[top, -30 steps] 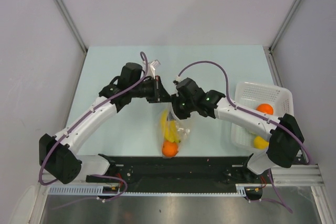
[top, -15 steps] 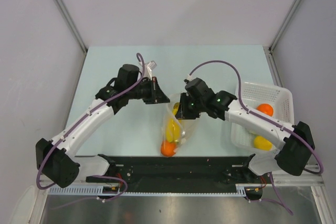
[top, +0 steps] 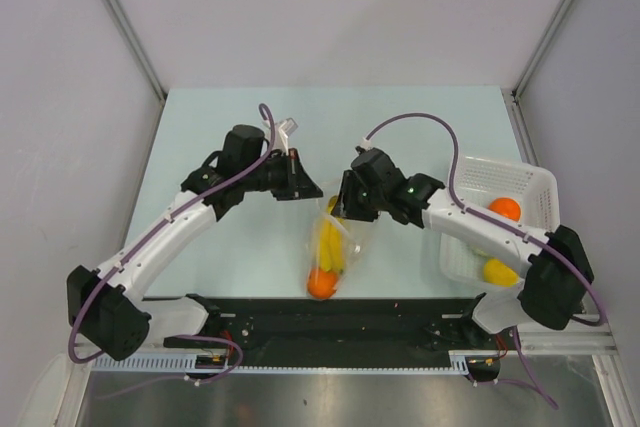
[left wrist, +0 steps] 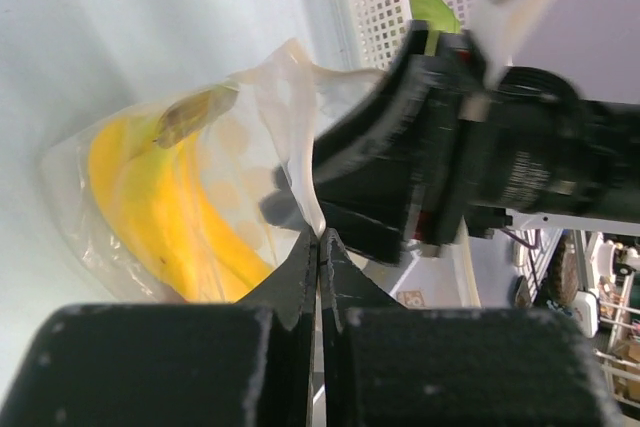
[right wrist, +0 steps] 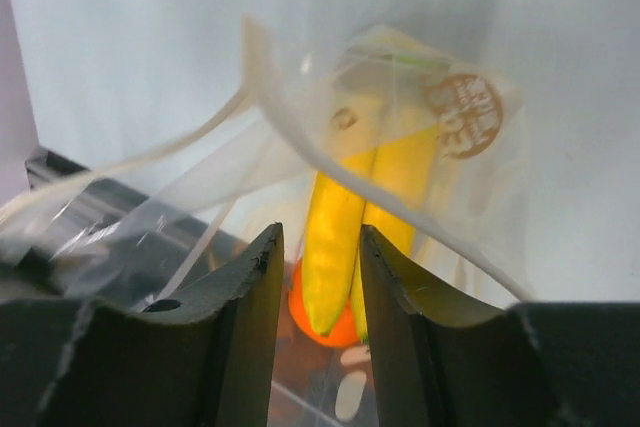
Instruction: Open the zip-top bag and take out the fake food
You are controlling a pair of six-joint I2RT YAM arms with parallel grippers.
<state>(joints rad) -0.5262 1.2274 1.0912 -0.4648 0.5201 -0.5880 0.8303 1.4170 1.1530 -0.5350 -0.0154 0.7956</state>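
The clear zip-top bag [top: 347, 237] lies between my arms with its mouth toward them. Inside it are a yellow banana bunch [top: 328, 245] and a round orange [top: 322, 284]. My left gripper [top: 314, 192] is shut on the bag's top edge, and its pinched tips [left wrist: 320, 237] show in the left wrist view beside the banana bunch [left wrist: 170, 207]. My right gripper [top: 339, 211] is at the bag's mouth. Its jaws [right wrist: 320, 237] stand apart, with the banana bunch [right wrist: 340, 237] and the orange [right wrist: 325, 319] seen between them and the bag's zip rim [right wrist: 300, 147] crossing above.
A white perforated basket [top: 500, 177] stands at the right, holding an orange [top: 503, 208] and a yellow fruit [top: 497, 270]. A green piece [left wrist: 435, 12] also shows in it. The black base rail [top: 330, 312] runs along the near edge just below the bag.
The grippers first drew apart and pulled the bag's mouth wide. Now the mouth has narrowed again, and the right gripper sits slightly further right at the mouth than at first. The left gripper keeps its hold.
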